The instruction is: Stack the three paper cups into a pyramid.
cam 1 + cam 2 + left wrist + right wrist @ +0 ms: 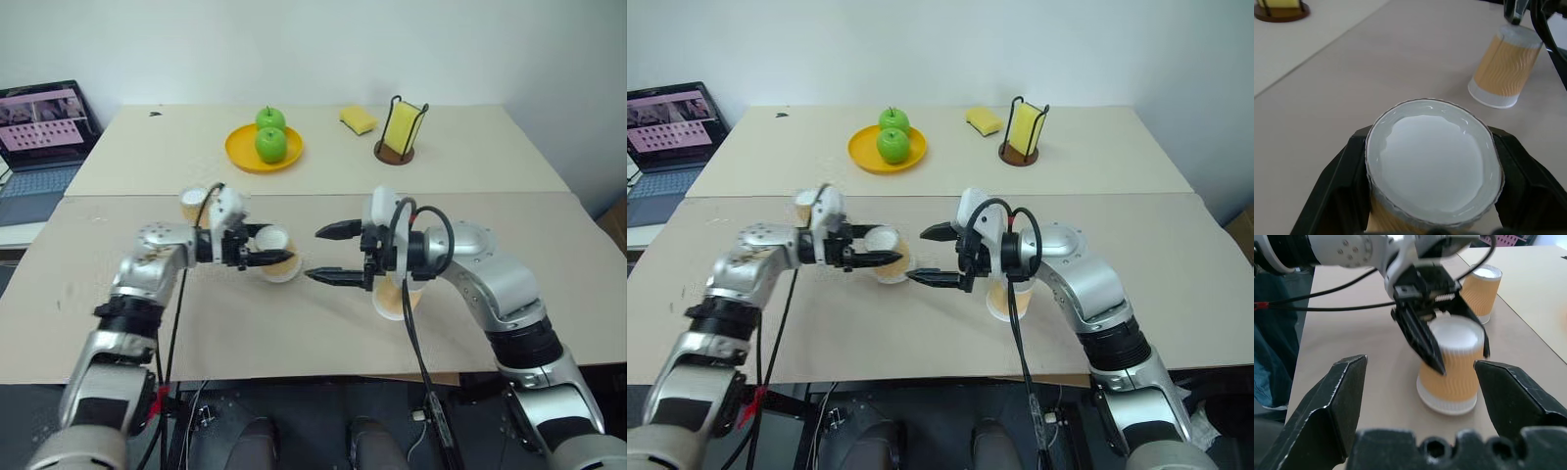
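The left gripper [263,249] is clasping an upturned paper cup [277,253] between its fingers, above the table [549,245]. Facing it, the right gripper [329,254] is hanging spread wide, gripping nothing. A second cup [394,297] is standing under the right wrist; a third cup [193,203] is sitting behind the left hand.

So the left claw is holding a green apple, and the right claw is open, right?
Not quite. The left claw is holding a paper cup, not an apple; the right wrist view shows it. The green apples sit on the yellow plate. The right claw is open.
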